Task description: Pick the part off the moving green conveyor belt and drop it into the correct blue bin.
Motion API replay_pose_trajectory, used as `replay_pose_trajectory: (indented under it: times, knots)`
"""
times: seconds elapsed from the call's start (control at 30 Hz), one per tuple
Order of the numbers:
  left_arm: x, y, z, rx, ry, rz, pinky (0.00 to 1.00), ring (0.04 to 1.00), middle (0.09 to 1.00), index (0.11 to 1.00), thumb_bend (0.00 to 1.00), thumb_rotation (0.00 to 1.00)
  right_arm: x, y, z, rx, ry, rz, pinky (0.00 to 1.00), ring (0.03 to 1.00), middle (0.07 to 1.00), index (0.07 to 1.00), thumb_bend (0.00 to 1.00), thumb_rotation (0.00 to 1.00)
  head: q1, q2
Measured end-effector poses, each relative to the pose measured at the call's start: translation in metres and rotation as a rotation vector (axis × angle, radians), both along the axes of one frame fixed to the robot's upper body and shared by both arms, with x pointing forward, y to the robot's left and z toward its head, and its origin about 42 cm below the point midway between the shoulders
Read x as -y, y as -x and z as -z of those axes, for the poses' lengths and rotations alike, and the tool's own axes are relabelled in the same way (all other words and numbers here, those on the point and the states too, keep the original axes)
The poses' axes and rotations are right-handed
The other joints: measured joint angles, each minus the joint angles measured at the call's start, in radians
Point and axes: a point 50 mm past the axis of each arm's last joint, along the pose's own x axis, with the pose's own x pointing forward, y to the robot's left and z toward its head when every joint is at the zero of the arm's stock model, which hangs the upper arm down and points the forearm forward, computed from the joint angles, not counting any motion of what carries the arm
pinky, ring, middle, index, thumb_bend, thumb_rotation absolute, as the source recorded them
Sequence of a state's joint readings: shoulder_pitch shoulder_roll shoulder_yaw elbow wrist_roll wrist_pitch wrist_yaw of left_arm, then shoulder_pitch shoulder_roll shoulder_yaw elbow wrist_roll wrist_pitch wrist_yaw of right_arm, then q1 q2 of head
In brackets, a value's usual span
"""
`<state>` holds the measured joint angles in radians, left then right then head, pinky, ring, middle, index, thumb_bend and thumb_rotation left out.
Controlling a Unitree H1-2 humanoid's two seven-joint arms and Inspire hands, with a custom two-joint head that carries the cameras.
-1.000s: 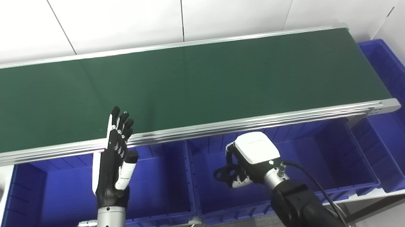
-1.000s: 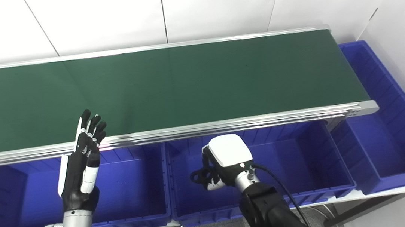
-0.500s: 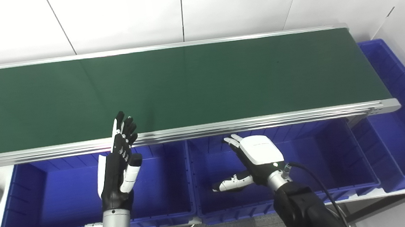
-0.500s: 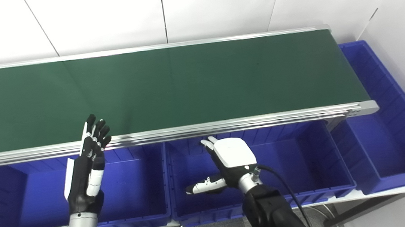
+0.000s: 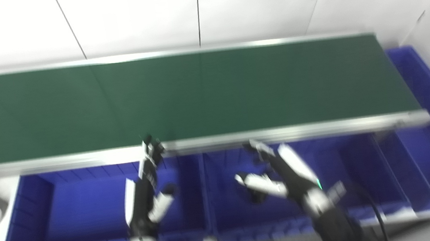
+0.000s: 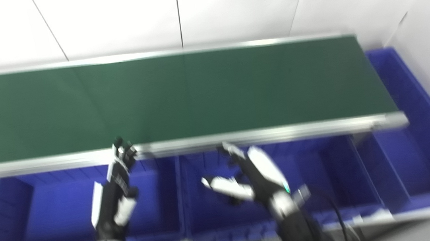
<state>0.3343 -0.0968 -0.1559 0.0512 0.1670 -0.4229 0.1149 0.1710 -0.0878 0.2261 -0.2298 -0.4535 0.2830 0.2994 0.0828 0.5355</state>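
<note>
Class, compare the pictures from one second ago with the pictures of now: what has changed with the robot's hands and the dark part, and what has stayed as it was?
The right hand has let go: a second ago it was shut on the dark part, now its fingers are spread and the part lies below it in the middle blue bin. The camera has also shifted and blurred. The left hand stays open over the left bin; the green belt stays bare.

The long green conveyor belt [image 5: 196, 94] has a matt, smooth, rubbery-looking surface, framed by bright brushed-metal side rails [image 5: 288, 132] that catch the light. The rectangular blue bins [image 5: 71, 235] near it look like hard moulded plastic with a slight sheen and ribbed walls. The right hand [image 5: 284, 173] shows a glossy white plastic shell over black parts; the left hand [image 5: 145, 195] is mostly matt black with white plastic panels. The far wall [image 5: 128, 18] is smooth white panelling.
</note>
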Motion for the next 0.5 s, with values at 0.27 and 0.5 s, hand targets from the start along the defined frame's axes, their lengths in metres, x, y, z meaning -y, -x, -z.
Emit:
replay_pose_trajectory:
  times: [0.27, 0.5]
  knots:
    - [0.0, 0.002, 0.004, -0.014, -0.015, -0.01, 0.9, 0.915, 0.939, 1.0, 0.82, 0.84, 0.006, 0.018, 0.059, -0.044, -0.417, 0.222, 0.73, 0.823, 0.874, 0.88, 0.77, 0.91, 0.017, 0.007]
    - [0.001, 0.005, 0.001, -0.003, -0.011, -0.012, 0.92, 0.915, 0.946, 1.0, 0.81, 0.83, -0.006, 0.013, 0.047, 0.104, -0.547, 0.222, 0.78, 0.831, 0.89, 0.91, 0.77, 0.96, 0.006, 0.052]
